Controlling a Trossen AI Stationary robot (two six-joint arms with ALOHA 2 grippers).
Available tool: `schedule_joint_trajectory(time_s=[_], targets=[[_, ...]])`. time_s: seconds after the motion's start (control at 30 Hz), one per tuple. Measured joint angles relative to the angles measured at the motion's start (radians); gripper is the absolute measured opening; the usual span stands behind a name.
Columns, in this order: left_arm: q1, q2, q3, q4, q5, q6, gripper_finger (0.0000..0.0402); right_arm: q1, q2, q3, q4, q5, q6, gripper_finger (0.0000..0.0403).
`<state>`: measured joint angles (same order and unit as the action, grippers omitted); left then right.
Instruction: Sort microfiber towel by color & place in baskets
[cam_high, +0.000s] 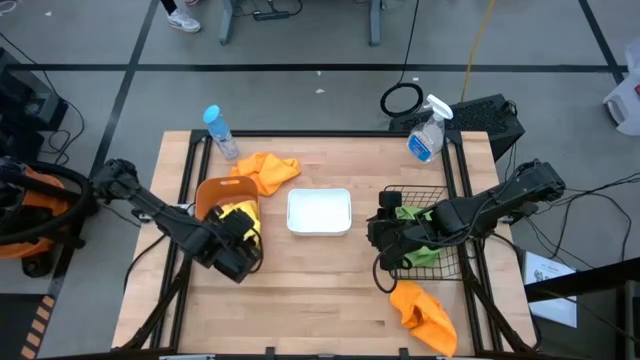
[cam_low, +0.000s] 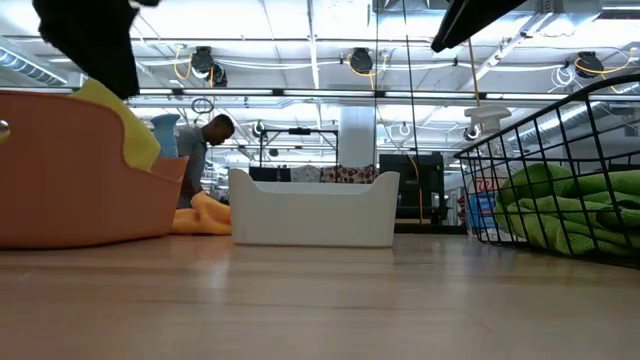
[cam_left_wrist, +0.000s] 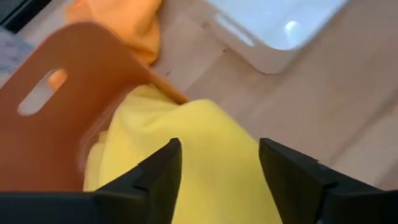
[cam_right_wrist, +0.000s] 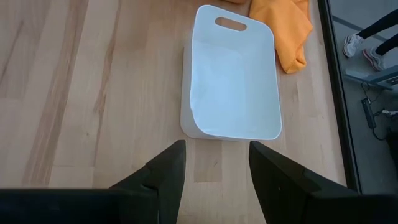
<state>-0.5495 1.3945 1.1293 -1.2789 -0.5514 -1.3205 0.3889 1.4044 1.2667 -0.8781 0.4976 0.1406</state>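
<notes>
Nearest you an orange towel (cam_high: 423, 313) lies loose on the table, your left gripper (cam_left_wrist: 217, 163) hangs spread and empty over yellow towel (cam_left_wrist: 186, 155) in the orange-brown tub (cam_high: 215, 190), your right gripper (cam_right_wrist: 214, 163) gapes empty beside the green-filled wire basket (cam_high: 445, 262), and beyond the white tub (cam_high: 319, 211) another orange towel (cam_high: 268, 170) waits.

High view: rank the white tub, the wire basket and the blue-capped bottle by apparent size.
1. Wire basket, though the right arm hides part of it.
2. White tub, much smaller in outline.
3. Blue-capped bottle, clearly smallest.
</notes>
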Motion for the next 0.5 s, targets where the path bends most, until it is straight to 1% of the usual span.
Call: schedule_joint_trajectory(time_s=[0.1,0.17,0.23,0.3,0.33,0.4,0.43,0.5], targets=[[0.028,0.0,-0.053,0.053,-0.001,-0.006,0.0246,0.0,0.0,0.0,0.002,0.0,0.0,0.0168],[0.041,0.0,-0.093,0.107,0.016,0.016,0.026,0.0,0.0,0.0,0.005,0.0,0.0,0.0168],[0.053,0.0,-0.138,0.199,0.019,0.045,0.0267,0.0,0.0,0.0,0.005,0.0,0.001,0.0168],[0.066,0.0,-0.179,0.234,0.021,0.045,0.0261,0.0,0.0,0.0,0.005,0.0,0.001,0.0168],[0.07,0.0,-0.199,0.239,0.022,0.043,0.0252,0.0,0.0,0.0,0.005,0.0,0.001,0.0168],[0.074,0.0,-0.233,0.241,0.034,0.043,0.0214,0.0,0.0,0.0,0.005,0.0,0.001,0.0168],[0.073,0.0,-0.246,0.236,0.041,0.04,0.0187,0.0,0.0,0.0,0.005,0.0,-0.001,0.0168],[0.071,0.0,-0.258,0.207,0.042,0.011,0.0118,0.0,0.0,0.0,0.006,0.0,-0.002,0.0168]])
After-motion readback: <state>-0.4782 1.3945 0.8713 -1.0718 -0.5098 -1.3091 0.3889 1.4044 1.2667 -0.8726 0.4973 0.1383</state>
